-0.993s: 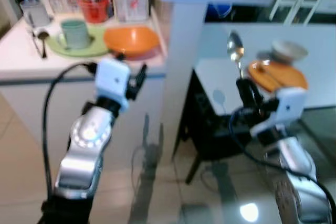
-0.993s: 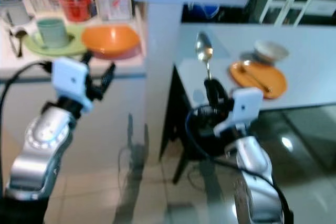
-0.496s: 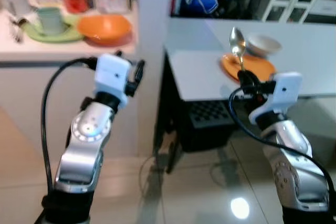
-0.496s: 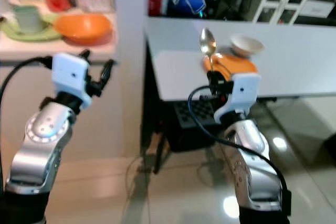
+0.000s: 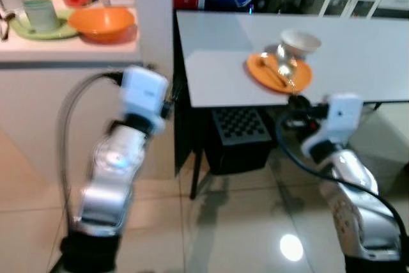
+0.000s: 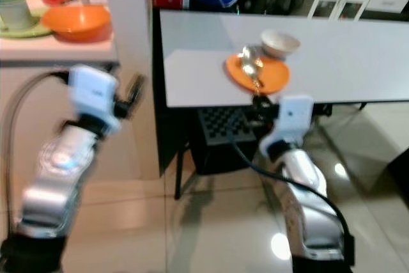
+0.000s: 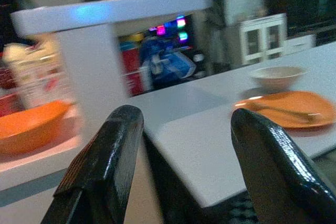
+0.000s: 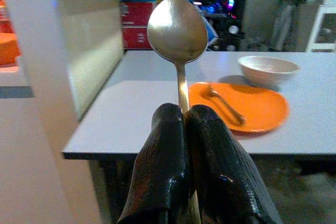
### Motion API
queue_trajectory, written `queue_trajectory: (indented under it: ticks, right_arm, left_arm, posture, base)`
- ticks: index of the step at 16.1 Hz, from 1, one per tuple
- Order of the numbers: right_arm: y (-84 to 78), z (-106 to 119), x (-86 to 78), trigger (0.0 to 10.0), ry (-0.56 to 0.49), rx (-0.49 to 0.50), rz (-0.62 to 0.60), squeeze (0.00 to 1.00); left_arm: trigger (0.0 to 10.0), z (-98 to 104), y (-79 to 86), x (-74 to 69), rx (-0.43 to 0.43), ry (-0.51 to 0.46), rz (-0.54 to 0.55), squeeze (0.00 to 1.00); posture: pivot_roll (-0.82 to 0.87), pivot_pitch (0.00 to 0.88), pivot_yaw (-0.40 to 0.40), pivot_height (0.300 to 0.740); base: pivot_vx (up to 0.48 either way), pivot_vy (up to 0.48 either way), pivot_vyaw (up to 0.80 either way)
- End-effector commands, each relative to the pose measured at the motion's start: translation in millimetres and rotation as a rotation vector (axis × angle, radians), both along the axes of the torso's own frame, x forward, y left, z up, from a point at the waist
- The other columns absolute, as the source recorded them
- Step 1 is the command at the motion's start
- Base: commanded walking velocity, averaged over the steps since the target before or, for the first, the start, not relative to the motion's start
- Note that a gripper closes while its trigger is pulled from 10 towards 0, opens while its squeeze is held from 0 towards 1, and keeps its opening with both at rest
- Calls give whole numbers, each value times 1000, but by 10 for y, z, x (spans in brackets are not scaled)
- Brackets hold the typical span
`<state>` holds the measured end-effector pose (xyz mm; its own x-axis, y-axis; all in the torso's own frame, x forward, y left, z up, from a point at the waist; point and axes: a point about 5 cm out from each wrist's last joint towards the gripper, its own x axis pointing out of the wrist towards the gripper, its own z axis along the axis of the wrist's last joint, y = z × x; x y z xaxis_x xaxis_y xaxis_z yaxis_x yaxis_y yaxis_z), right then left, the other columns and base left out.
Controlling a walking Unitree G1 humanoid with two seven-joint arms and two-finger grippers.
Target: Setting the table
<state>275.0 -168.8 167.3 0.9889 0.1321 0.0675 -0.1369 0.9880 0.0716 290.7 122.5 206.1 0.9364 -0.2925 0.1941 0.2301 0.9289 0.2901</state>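
Jaws, left to right. Left gripper (image 7: 178, 171): raised at my nine o'clock beside the counter, jaws parted, nothing between them. Right gripper (image 8: 186, 129): raised at my two o'clock just short of the white table (image 5: 358, 43), jaws clenched on the handle of a spoon (image 8: 177, 30), bowl end upright.

Counter, ten o'clock: green plate with green cup (image 5: 39, 14); orange bowl (image 5: 102, 23) beside it; bottles and cartons behind, blurred.

White table, twelve to two o'clock: orange plate (image 5: 300, 78) near the front edge, a fork (image 8: 224, 104) lying on it; small white bowl (image 5: 300, 43) touching the plate's far rim. Dark crate-like thing below, under the table.

Step in hand, as I judge it: carrying the spoon to the place setting; not yet laid down.

Next move calls for: reach forward over the table edge, tip the spoon from upright to flat, lower it onto bare table just beside the orange plate, then part the jaws. Care needed not to knock the plate or white bowl.
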Motion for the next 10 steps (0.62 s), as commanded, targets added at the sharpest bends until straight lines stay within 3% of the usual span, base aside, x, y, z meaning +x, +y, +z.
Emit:
queue_trajectory:
  ticks: [1,4,7,10]
  right_arm:
    - [14,11,20,10000,9,-2,0,0]
    - [18,-67,50,10000,48,-13,-20,0]
    - [-47,-59,42,10000,52,11,-51,0]
    - [-129,-46,35,10000,43,41,-98,0]
  left_arm:
    - [10000,37,57,34,17,-4,24,0]
    - [10000,49,83,42,-8,11,54,0]
    - [10000,86,47,64,-31,-11,17,0]
    - [10000,114,-44,41,-47,-16,-47,0]
  posture:
    - [39,0,-75,740]
    - [59,0,-84,740]
    - [37,0,-77,740]
    - [43,0,-72,740]
  base:
    - [0,-285,0]
    - [0,0,0]
    - [0,0,0]
    - [90,0,-627]
